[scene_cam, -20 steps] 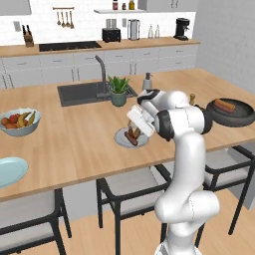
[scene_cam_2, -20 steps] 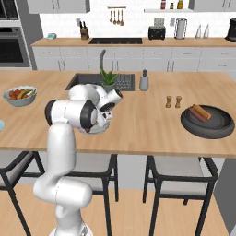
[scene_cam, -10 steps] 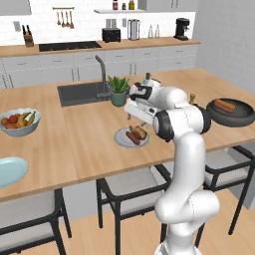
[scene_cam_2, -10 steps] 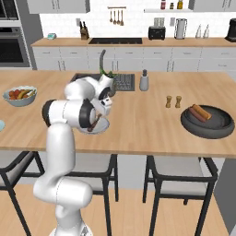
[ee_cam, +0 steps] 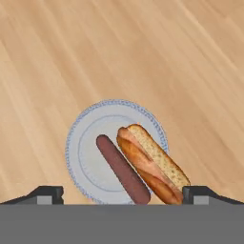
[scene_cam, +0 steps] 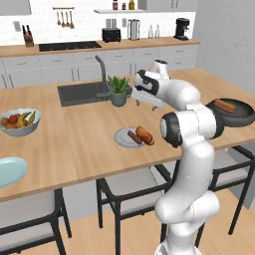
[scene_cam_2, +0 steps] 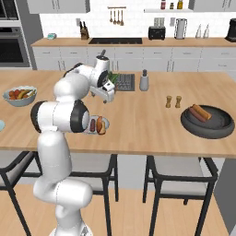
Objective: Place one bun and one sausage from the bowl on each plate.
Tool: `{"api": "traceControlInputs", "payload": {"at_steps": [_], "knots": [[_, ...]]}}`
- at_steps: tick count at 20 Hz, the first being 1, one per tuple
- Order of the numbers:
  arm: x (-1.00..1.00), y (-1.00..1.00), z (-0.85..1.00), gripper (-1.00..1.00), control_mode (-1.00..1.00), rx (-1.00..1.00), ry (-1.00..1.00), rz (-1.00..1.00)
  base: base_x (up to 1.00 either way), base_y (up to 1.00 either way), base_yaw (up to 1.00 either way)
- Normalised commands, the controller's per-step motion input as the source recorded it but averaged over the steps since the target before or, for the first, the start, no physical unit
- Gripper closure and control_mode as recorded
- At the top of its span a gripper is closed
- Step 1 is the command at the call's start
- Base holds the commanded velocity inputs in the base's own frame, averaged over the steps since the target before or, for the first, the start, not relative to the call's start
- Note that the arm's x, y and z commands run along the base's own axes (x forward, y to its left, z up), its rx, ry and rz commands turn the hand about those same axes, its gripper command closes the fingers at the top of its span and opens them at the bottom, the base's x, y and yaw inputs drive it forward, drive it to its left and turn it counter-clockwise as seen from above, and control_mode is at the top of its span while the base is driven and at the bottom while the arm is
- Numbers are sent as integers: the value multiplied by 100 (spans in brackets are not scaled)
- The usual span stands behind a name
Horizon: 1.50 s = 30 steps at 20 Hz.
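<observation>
A pale blue plate [scene_cam: 121, 136] on the wooden island holds one sausage [scene_cam: 134, 138] and one bun [scene_cam: 145, 135] side by side. My gripper [scene_cam: 145, 101] hangs open and empty a little above it. From the hand view, the plate [ee_cam: 72, 143], sausage [ee_cam: 123, 169] and bun [ee_cam: 152, 162] lie straight below, between my spread fingertips [ee_cam: 45, 193]. The dark bowl [scene_cam: 243, 115] sits at the island's right end with a bun and a sausage [scene_cam: 225, 105] inside. A second plate [scene_cam: 10, 170] lies bare at the far left.
A fruit bowl [scene_cam: 20, 121] stands on the left of the island. Behind my arm are a potted plant [scene_cam: 118, 89] and the sink [scene_cam: 79, 93]. Two small shakers [scene_cam_2: 173, 101] and a bottle [scene_cam_2: 144, 80] stand between the filled plate [scene_cam_2: 105, 121] and the dark bowl [scene_cam_2: 207, 124].
My hand has risen from just over the plate to a little higher, with its jaws spread slightly wider. The bun and sausage stay on the plate.
</observation>
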Motion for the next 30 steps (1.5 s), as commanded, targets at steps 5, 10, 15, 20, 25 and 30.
{"api": "traceControlInputs", "payload": {"at_steps": [5, 10, 15, 20, 25, 30], "knots": [[-100, -12, 4, -100, -100, -8, -51, 1, 0, 0, 0], [5, 33, -14, -100, -100, -12, 11, 4, 0, 0, 0], [5, 9, 8, -100, 100, -9, 15, 3, 0, -5, 0], [0, 0, 0, -100, 100, 0, 0, 0, 11, -93, 0], [0, 0, 0, -100, 100, 0, 0, 0, 45, -100, 3], [0, 0, 0, -100, 100, 0, 0, 0, 61, -79, 19]]}}
